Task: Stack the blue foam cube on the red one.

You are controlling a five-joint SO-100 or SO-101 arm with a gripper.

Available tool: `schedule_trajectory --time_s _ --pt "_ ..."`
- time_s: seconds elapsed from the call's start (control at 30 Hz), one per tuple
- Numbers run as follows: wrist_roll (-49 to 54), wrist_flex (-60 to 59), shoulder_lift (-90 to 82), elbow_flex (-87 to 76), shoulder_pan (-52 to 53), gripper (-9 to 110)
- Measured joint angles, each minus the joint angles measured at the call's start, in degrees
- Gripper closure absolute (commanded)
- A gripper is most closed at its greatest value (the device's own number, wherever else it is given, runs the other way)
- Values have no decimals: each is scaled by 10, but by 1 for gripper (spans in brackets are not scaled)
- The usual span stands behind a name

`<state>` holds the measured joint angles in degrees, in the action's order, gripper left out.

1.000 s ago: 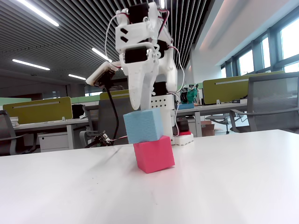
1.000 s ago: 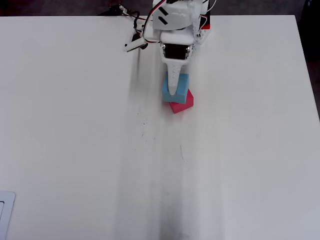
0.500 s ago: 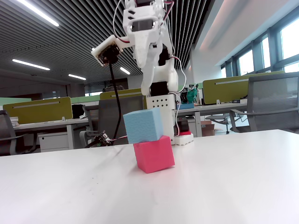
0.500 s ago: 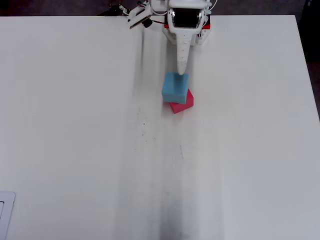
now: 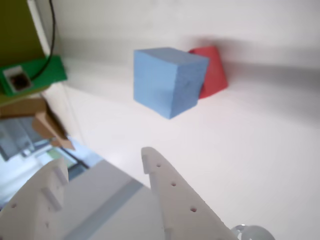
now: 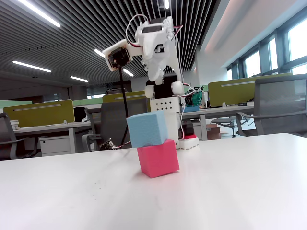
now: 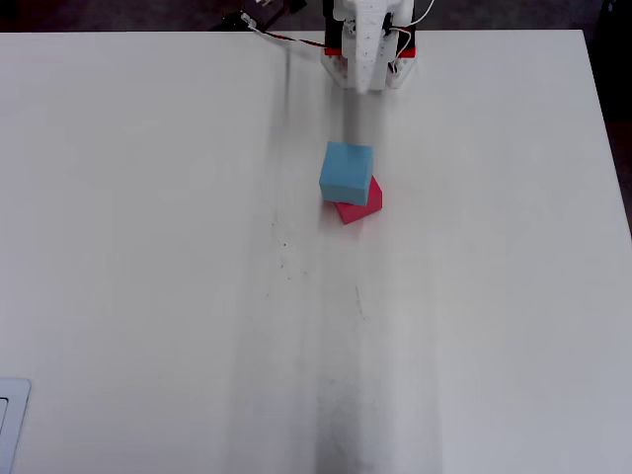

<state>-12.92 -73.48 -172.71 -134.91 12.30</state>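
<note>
1. The blue foam cube point(image 6: 147, 128) sits on top of the red one point(image 6: 159, 157), a little left of the centre in the fixed view. It hangs over to the left, and the two cubes are turned at different angles.
2. In the overhead view you see the blue foam cube point(image 7: 346, 171) in the upper middle of the frame, with the red one point(image 7: 361, 204) showing at its lower right edge.
3. I judge that both cubes are light and soft foam with a matte, pitted skin, so they are not slippery but they squash a little. If you must correct the stack, take the blue cube by two opposite flat sides, near its middle, with gentle force.
4. The end effector point(image 5: 102, 167) is empty and its two fingers stand apart in the lower left of the wrist view, well away from the cubes.
5. The white table point(image 7: 148, 247) carries the stack. The stacking looks done, though the overhang could let the top cube tip if it is bumped.
</note>
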Motion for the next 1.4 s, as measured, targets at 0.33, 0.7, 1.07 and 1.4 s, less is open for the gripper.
schedule_trajectory --time_s 0.33,0.7,1.07,1.4 --pt "0 -14 -74 -91 0 85" --pt "17 33 -81 -194 -31 85" --pt "23 42 -95 -238 -97 84" --pt "25 49 -95 -270 -99 84"
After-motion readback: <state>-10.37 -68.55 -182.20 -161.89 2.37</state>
